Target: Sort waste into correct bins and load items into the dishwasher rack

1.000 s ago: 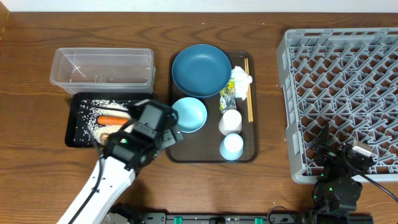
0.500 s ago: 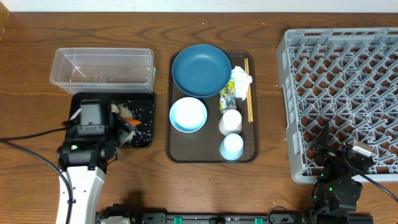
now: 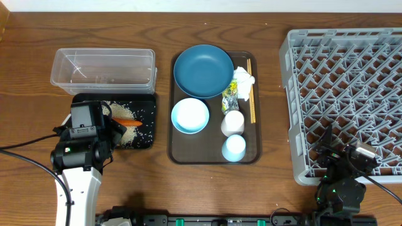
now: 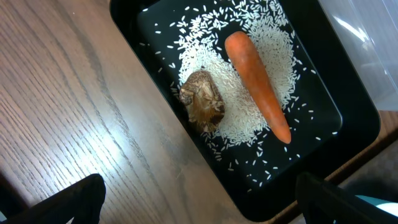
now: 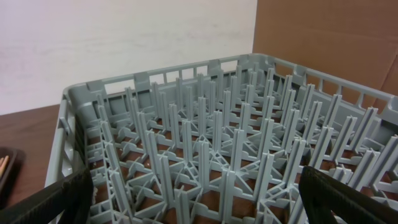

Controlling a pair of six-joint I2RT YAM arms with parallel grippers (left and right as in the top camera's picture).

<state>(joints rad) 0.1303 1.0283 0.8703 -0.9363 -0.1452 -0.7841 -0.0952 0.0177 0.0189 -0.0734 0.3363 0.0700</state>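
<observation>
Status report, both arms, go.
Left gripper open, empty, by black tray. Right gripper open, empty, at rack. Carrot, brown lump, rice in tray; rack unloaded. Nothing in the way.

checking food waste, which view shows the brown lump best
Left wrist: the brown lump lies close up on the rice beside the carrot in the black tray. Overhead, the left arm largely hides it. Right wrist shows only the rack.

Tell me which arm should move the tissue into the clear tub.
Left, probably. The left gripper is open over the black tray, next to the tub; the right gripper sits by the rack, far beyond the tissue.
</observation>
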